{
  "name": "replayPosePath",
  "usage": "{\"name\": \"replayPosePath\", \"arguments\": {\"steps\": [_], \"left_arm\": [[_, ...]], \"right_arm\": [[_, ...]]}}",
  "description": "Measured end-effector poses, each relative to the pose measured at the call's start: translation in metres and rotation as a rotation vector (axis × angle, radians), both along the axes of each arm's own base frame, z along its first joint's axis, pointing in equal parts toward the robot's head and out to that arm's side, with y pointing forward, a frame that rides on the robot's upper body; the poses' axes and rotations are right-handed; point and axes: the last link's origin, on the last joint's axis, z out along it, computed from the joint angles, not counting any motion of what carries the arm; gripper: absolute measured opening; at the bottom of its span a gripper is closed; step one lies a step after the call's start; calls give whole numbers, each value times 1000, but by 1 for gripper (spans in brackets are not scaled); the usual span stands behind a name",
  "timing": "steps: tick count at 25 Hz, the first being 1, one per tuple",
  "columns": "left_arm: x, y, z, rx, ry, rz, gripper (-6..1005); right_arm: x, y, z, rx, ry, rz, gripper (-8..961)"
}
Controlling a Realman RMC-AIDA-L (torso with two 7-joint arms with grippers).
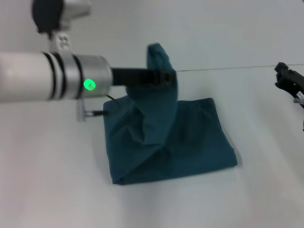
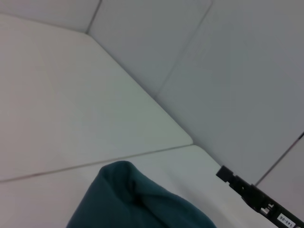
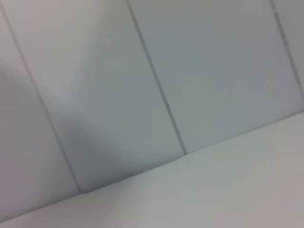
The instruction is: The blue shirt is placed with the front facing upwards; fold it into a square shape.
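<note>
Halfway Folded: Left Arm Lifts a Flap of the Blue Shirt

Broadly, a pale white tabletop (image 1: 57, 180) fills the head view, with a thin dark seam line running across it behind the work. Behind the tabletop, both wrist views show a light grey panelled wall (image 3: 213, 71) with narrow vertical joints.

On the tabletop, slightly right of the middle, lies the blue shirt (image 1: 190, 142). Most of it is already a rough, flat rectangle of several layers, its near edge lying on the tabletop. No lettering shows on the upturned cloth. One part of it rises from the left half of the rectangle as a tall, creased flap that stands well above the rest and ends in a rounded peak at the top. The left wrist view shows that same rounded fold of teal cloth close against the camera.

The left arm reaches in from the left side, a thick white and silver tube with a green light glowing on its wrist. Its dark left gripper (image 1: 161, 77) sits at the upper part of the raised flap, and its jaws are closed on the cloth there, holding the flap up off the tabletop.

The right gripper (image 1: 288, 80) is a small dark shape at the far right edge, well apart from the shirt and above bare tabletop. Its jaws are closed.
</note>
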Motion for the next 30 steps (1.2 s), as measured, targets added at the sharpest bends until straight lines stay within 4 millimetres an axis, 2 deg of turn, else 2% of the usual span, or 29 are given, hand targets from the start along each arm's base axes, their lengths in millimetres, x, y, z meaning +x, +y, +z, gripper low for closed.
{"name": "replayPosePath", "arguments": {"steps": [4,9,14,16,20,23,25,26,27,30], "left_arm": [[5,-6,-33,-1,-26,0,99],[1,-10,-74,12,-12,-12,103],[0,-13,-93,19,-25,-63,107],[1,-15,-94,24,-36,-86,109],[3,-20,-84,88,-48,-186,250],[1,-23,-67,192,-52,-277,372],[-5,-26,-54,265,-52,-309,476],[-15,-29,-41,332,-52,-319,527],[-15,-29,-41,332,-52,-319,559],[-34,-35,-27,415,-65,-316,656]], "right_arm": [[8,-4,5,8,-2,-19,37],[9,-5,5,4,-9,-24,39],[9,-5,3,-5,-14,-21,40],[9,-5,3,-5,-14,-22,41],[7,-5,3,-8,-13,-7,43],[-3,-7,1,-26,19,55,44],[-15,-10,-2,-57,34,144,45],[-24,-13,-7,-88,33,209,45],[-32,-15,-11,-116,26,261,45],[-55,-25,-30,-227,0,419,46]]}}
